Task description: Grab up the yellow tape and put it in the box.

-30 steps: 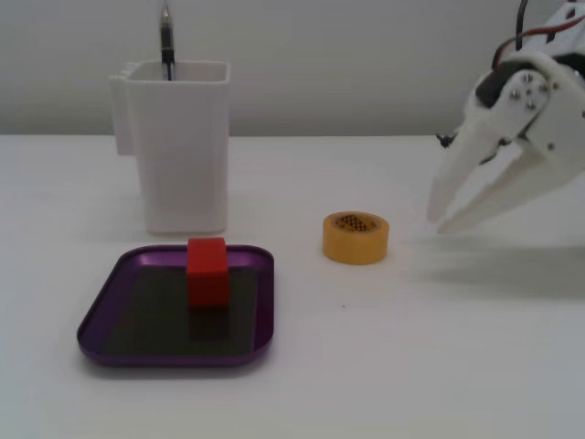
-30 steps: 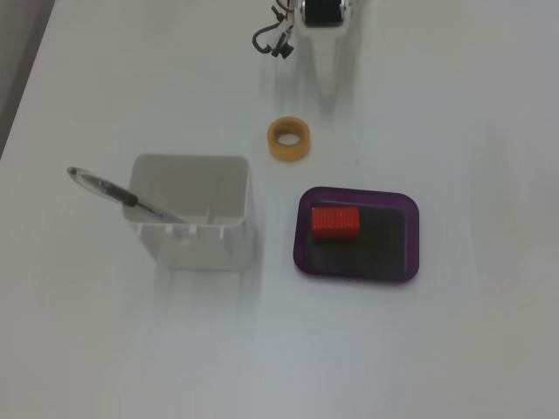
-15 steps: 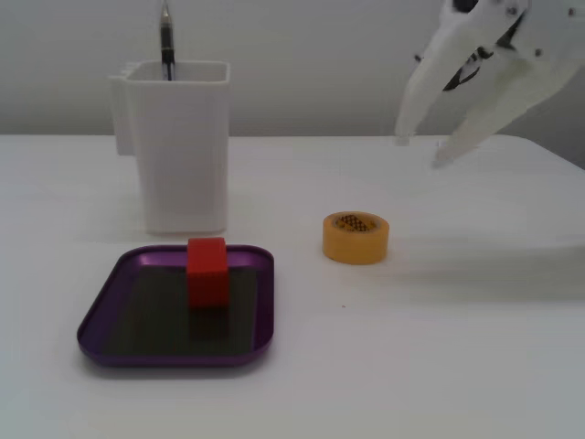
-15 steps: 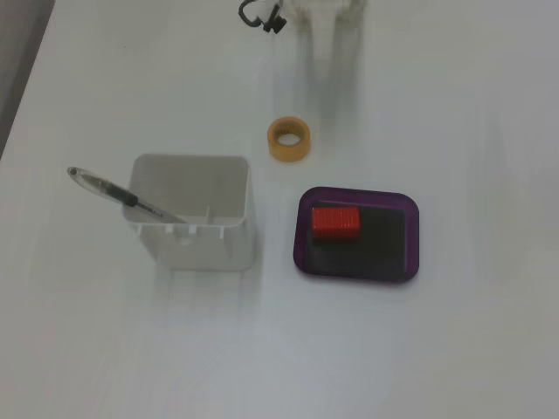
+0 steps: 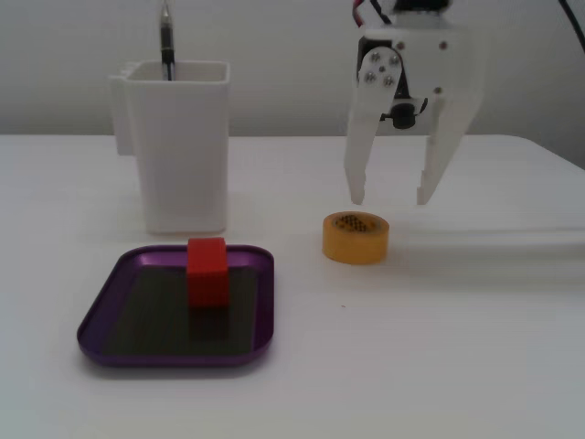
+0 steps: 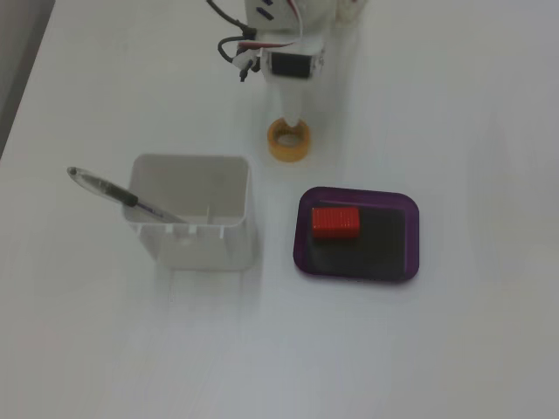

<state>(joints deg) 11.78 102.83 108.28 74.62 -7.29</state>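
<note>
Tape (image 5: 356,237) right of box (image 5: 117,349); cube (image 5: 207,270) in box; tool (image 5: 391,198) above tape.

The white arm is reaching in from the far side of the table, and its gripper (image 5: 391,198) is pointing straight down with the two fingers partly open. One fingertip (image 5: 357,196) and the other are hanging at about the same height, neither touching anything. From above, the gripper (image 6: 293,119) is showing as a narrow white wedge beneath a dark motor block, so the gap between its fingers is hard to make out there.
</note>
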